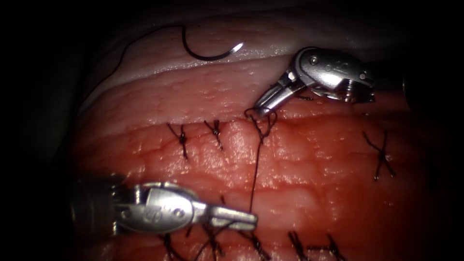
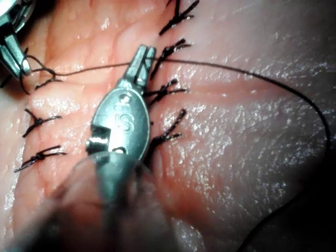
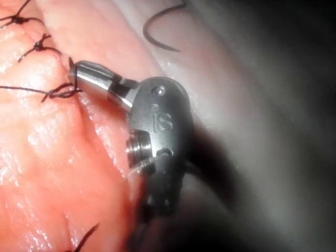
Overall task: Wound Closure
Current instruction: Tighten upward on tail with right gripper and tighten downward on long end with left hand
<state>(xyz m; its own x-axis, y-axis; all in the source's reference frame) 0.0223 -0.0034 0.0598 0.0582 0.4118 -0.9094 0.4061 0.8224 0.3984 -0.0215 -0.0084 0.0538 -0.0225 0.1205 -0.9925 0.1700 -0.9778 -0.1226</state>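
Left tool (image 1: 241,220) sits low over the tissue (image 1: 309,159), jaws together, clamped on the thread (image 1: 255,174) at its tip; the strand runs straight and taut from there up to the right tool (image 1: 263,111). Right tool's jaws look closed on the thread right at the loops (image 1: 261,121) sitting on the cut (image 1: 338,118), between the finished stitches (image 1: 183,140) to the left and another one (image 1: 382,157) to the right. My read: with each tool holding one strand on opposite sides of the loops, the setup fits a knot being formed at that spot, the straight line between tips showing tension (judgement only, one frame can't show motion). Needle (image 1: 210,53) is free, held by neither tool and not in the tissue; it lies on the pale upper edge of the tissue, well apart from both tools, up and left of the right tool, tip pointing right. Its trailing thread curves off left along the tissue edge. Left wrist view confirms it: left tool (image 2: 144,55) pinches the strand, one side going to the loops (image 2: 37,71) by the right tool, the other arcing away slack. Right wrist view shows the right tool (image 3: 79,73) tip at the loops (image 3: 60,93), needle (image 3: 160,29) beyond it.
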